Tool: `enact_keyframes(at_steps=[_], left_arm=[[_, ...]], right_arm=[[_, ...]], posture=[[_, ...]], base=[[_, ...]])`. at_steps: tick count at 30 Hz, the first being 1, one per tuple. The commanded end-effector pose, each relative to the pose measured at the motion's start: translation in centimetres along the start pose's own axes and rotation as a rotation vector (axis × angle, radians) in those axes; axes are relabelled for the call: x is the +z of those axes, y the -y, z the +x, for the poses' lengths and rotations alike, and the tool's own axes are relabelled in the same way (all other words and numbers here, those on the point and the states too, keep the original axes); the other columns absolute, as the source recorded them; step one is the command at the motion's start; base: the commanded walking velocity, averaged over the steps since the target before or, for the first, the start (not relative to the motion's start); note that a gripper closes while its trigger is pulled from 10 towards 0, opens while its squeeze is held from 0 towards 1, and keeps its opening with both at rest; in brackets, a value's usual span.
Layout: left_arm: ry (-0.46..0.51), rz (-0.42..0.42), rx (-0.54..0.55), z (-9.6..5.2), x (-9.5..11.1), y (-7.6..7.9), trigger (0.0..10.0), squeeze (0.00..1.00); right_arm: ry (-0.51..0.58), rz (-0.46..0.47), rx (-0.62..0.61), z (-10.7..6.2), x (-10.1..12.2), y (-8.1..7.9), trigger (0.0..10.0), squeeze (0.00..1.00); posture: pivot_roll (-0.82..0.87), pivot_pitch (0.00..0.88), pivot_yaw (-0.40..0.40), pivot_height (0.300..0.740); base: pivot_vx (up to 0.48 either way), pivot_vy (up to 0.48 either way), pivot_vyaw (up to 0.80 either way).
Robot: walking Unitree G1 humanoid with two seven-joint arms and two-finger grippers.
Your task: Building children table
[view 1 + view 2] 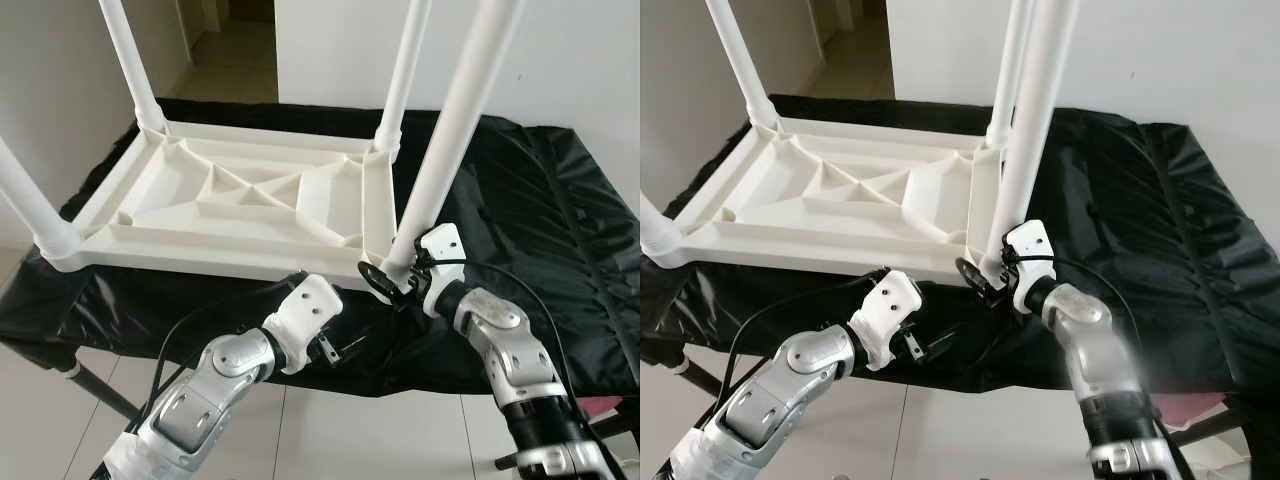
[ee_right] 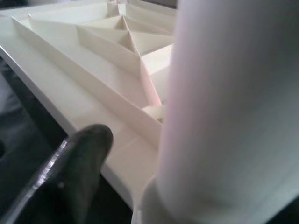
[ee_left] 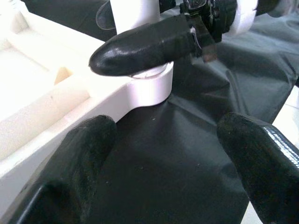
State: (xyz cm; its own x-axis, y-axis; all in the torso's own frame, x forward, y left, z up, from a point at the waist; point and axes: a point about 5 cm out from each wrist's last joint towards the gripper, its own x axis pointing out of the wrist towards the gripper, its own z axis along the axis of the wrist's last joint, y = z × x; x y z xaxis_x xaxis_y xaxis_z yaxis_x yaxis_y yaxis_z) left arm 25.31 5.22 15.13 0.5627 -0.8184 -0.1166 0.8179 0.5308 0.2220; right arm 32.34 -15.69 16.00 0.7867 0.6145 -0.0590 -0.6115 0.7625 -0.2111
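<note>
The left gripper [image 1: 335,345] is closest. It hangs over the black sheet [image 1: 540,220], near the table's front corner but not touching it. Its two black fingers [image 3: 88,154] are spread wide apart and hold nothing.

A bit farther in, the right gripper [image 1: 385,280] is at the bottom of the near right leg [image 1: 450,140], right where the leg goes into the corner socket [image 3: 152,86]. One finger [image 3: 140,46] lies across the front of the leg, and the leg sits between the fingers. The fingers look open around the leg.

The white table [image 1: 230,200] lies upside down on the black sheet, so you can see the ribs under its top. All four legs stick up. The near left leg [image 1: 25,200] is at the left corner. The far left leg [image 1: 130,60] and the far right leg [image 1: 405,70] stand at the back corners.

Behind it all is a white wall [image 1: 560,50].
</note>
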Motion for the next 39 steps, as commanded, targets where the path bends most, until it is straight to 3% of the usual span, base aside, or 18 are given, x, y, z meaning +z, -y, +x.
enact_keyframes(at_steps=[1, 2, 3, 16, 17, 32, 34, 36, 38, 39], left_arm=[[-0.010, 0.001, -0.048, -0.1, 0.0, 0.1, 10.0, 0.00], [-0.010, 0.001, -0.048, -0.1, 0.0, 0.1, 10.0, 0.00], [-0.009, 0.001, -0.046, -0.1, 0.0, 0.1, 10.0, 0.00], [-0.007, -0.005, -0.034, -0.1, -0.1, 0.2, 10.0, 0.00], [-0.007, -0.007, -0.033, -0.1, -0.1, 0.2, 10.0, 0.00], [-0.004, -0.009, -0.049, 0.1, -0.1, 0.5, 10.0, 0.00], [-0.003, -0.009, -0.052, 0.2, -0.1, 0.5, 10.0, 0.00], [-0.003, -0.010, -0.053, 0.2, -0.2, 0.5, 10.0, 0.00], [-0.006, -0.012, -0.054, 0.2, -0.3, 0.5, 10.0, 0.00], [-0.006, -0.012, -0.054, 0.2, -0.3, 0.5, 10.0, 0.00]], right_arm=[[-0.031, -0.017, 0.027, 0.2, -0.7, 0.0, 4.9, 0.00], [-0.033, -0.024, 0.032, 0.3, -0.8, 0.1, 4.9, 0.00], [-0.034, -0.020, 0.044, 0.4, -0.8, 0.1, 0.0, 0.00], [-0.040, -0.008, 0.073, 0.7, -1.7, 0.0, 0.0, 0.00], [-0.032, 0.010, 0.060, 0.6, -1.6, 0.0, 10.0, 0.00], [-0.021, 0.147, -0.232, 0.7, -0.7, -1.6, 10.0, 0.00], [-0.013, 0.169, -0.358, 0.8, -0.7, -1.9, 10.0, 0.00], [-0.011, 0.177, -0.405, 0.8, -0.7, -2.1, 10.0, 0.00], [-0.005, 0.216, -0.597, 0.6, -0.6, -2.6, 10.0, 0.00], [-0.005, 0.216, -0.597, 0.6, -0.6, -2.6, 10.0, 0.00]], posture=[[-0.02, 0.084, 0.003, 0.740], [-0.02, 0.084, 0.003, 0.740], [-0.02, 0.085, 0.000, 0.740], [-0.01, 0.087, -0.007, 0.740], [-0.01, 0.088, -0.010, 0.740], [-0.03, 0.080, -0.006, 0.740], [-0.03, 0.079, -0.009, 0.740], [-0.03, 0.078, -0.009, 0.740], [-0.03, 0.078, -0.009, 0.740], [-0.03, 0.078, -0.009, 0.740]], base=[[0.000, 0.000, 0.00], [0.000, 0.000, 0.00], [0.000, 0.000, 0.00], [0.000, 0.000, 0.00], [0.000, 0.000, 0.00], [0.000, 0.000, 0.00], [0.000, 0.000, 0.00], [0.000, 0.000, 0.00], [0.000, 0.000, 0.00], [0.000, 0.000, 0.00]])
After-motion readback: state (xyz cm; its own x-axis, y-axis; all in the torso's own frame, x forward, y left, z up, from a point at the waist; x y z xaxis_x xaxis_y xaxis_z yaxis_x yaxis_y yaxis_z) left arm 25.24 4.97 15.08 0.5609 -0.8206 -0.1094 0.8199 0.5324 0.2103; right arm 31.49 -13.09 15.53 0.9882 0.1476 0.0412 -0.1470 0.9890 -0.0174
